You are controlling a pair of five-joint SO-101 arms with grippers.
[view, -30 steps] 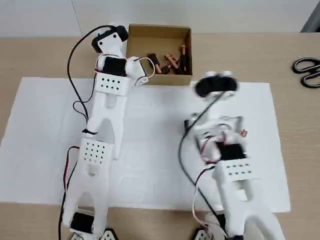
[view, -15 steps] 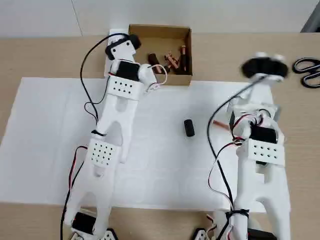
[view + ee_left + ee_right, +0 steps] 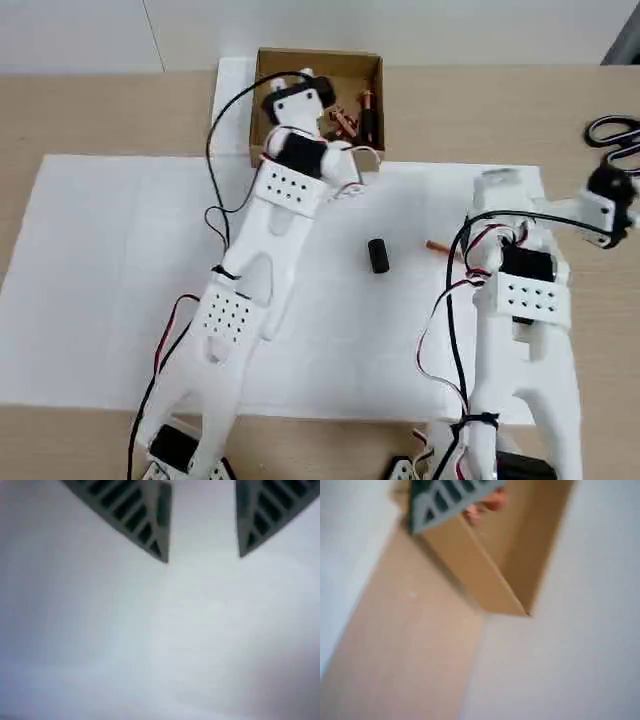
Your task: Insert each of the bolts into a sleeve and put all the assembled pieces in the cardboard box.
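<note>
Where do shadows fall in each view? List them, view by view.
High view: soft, even light on the white paper, no hard shadows. Left wrist view: fingers dark against evenly lit paper. Right wrist view: a dark shadow band along the cardboard box base on the table.

With the white left arm (image 3: 260,250) stretched out long, slanting away from its base, wrist at the far end. With the white right arm (image 3: 520,300) folded up shorter, wrist rolled outward, away from the other arm. With the left gripper (image 3: 202,556) spread wide, its dark ribbed fingers (image 3: 145,525) well apart, gripping nothing.
</note>
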